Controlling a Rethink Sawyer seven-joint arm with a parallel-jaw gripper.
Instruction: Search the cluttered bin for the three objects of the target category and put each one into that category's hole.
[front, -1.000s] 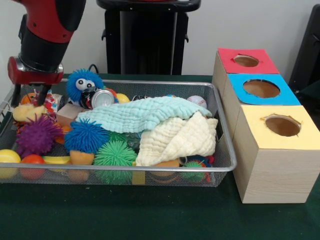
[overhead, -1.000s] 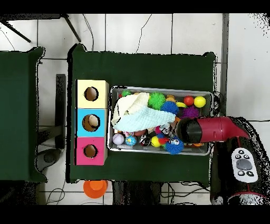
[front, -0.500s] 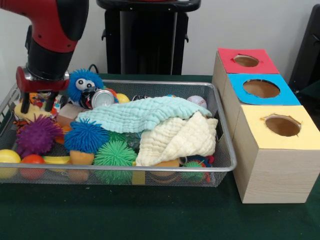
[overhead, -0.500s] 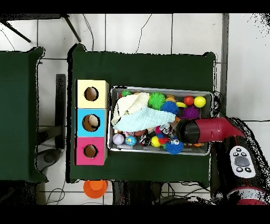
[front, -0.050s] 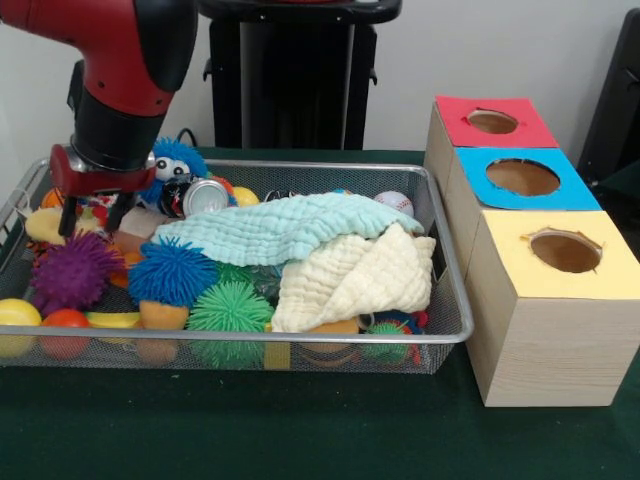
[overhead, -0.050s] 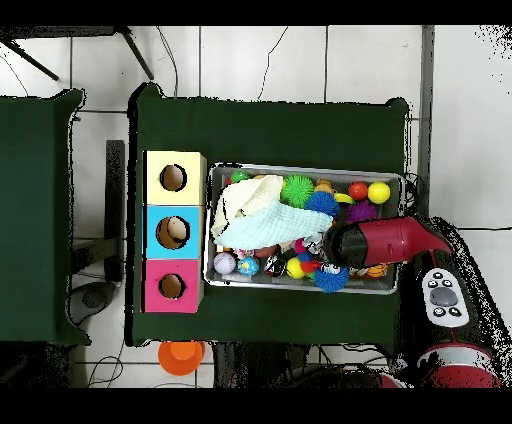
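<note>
You see the gripper (front, -0.050s: 92, 215) hanging low at the far left of the wire bin (front, -0.050s: 440, 335), its two dark fingers (front, -0.050s: 68, 218) spread apart with nothing between them. The tips sit just behind the purple spiky ball, left of a wooden block (front, -0.050s: 140, 228), beside the blue googly-eyed ball (front, -0.050s: 172, 162) and silver can (front, -0.050s: 205, 196). The clutter lies under two cloths, mint (front, -0.050s: 280, 228) and cream (front, -0.050s: 355, 278). To the right stand the red (front, -0.050s: 495, 122), blue (front, -0.050s: 523, 178) and yellow (front, -0.050s: 565, 250) holes.

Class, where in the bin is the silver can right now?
In the front view the silver can lies at the back of the bin, left of centre, between the blue googly-eyed ball and the pale blue cloth.
</note>
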